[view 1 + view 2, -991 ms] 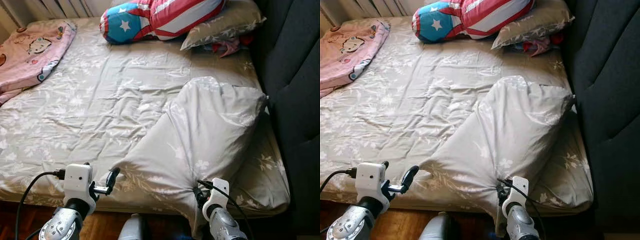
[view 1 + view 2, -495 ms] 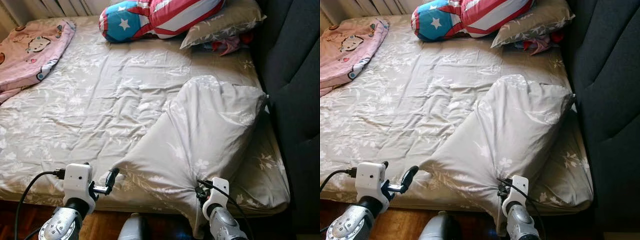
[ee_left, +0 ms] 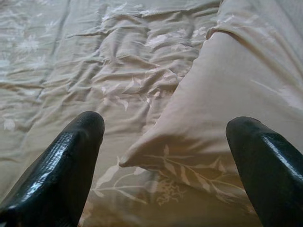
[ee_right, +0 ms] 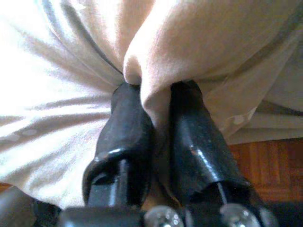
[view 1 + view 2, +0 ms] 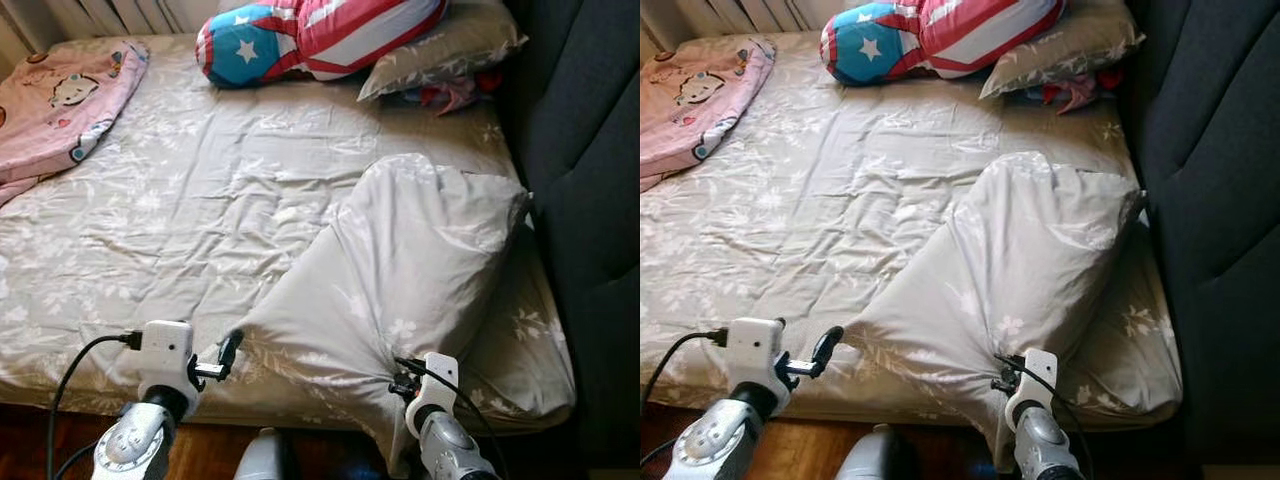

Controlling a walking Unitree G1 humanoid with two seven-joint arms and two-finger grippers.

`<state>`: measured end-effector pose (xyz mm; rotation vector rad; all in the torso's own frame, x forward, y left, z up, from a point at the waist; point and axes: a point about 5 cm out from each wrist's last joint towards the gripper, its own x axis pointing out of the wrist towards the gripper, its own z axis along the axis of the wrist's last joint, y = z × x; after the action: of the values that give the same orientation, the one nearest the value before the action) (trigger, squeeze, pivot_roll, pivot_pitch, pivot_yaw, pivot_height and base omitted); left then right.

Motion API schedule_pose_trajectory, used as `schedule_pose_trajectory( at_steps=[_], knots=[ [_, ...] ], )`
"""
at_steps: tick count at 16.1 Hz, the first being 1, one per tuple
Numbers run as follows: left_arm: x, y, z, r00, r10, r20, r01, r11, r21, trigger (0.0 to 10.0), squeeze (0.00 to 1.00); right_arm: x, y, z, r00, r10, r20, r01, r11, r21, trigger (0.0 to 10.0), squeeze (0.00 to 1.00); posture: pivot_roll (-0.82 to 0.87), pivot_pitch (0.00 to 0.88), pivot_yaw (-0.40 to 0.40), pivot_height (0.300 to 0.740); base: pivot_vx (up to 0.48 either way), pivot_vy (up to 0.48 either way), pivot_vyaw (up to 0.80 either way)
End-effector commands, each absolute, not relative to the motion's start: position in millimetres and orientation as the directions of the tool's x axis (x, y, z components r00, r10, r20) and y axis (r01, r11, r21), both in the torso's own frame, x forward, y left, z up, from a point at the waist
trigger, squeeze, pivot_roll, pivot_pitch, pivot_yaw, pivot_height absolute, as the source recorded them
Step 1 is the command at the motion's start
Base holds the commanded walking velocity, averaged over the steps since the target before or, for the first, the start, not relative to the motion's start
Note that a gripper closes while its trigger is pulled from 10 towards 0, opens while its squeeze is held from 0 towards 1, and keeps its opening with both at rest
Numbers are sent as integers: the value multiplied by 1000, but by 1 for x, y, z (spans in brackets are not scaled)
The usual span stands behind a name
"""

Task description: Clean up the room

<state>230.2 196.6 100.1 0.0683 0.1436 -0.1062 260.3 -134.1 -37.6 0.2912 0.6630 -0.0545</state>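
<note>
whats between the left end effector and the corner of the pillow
Only a bare stretch of rumpled floral bedsheet. In the left wrist view the left end effector is open, with the grey pillow corner just ahead between its fingers, untouched.

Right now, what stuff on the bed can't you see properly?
- The red cloth in the left eye view: tucked under the grey pillow, so what it is cannot be told.
- The pink blanket: cut off by the picture's left edge.
- The star-and-stripe cushion: its top is cut off.
- The big pillow: the fold pinched in the right gripper is hidden by the jaws.
</note>
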Motion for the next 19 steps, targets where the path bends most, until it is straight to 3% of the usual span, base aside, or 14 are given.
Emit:
schedule_pose_trajectory(
  at_steps=[1,3,8,10,14,18,19],
  knots=[
    [234,197,93,983,-90,-161,101,993,65,10000,0,257,-141,-41,768,25,-640,162,959,231,0,0,111,137,49,674,0,0,0],
    [243,193,90,984,-97,-147,107,993,57,10000,0,261,-154,-37,784,-7,-621,178,961,213,0,0,89,93,41,674,0,0,0],
    [263,190,81,988,-90,-125,97,994,51,10000,0,270,-222,-18,812,-216,-543,332,935,125,0,0,24,0,36,674,0,0,0],
    [269,190,76,989,-91,-119,97,994,53,10000,0,264,-278,-1,789,-389,-476,451,892,19,0,0,-3,0,38,674,0,0,0],
    [273,188,69,989,-97,-114,103,993,49,10000,0,249,-346,30,729,-580,-363,586,803,-108,0,0,-30,0,40,674,0,0,0],
    [273,187,66,988,-102,-117,109,993,52,10000,0,237,-369,38,675,-653,-343,651,747,-139,0,0,-36,0,45,674,0,0,0],
    [273,189,64,988,-102,-118,109,992,56,10000,0,238,-359,29,682,-622,-385,616,772,-155,1255,0,-37,0,46,674,0,0,0]
  ],
)
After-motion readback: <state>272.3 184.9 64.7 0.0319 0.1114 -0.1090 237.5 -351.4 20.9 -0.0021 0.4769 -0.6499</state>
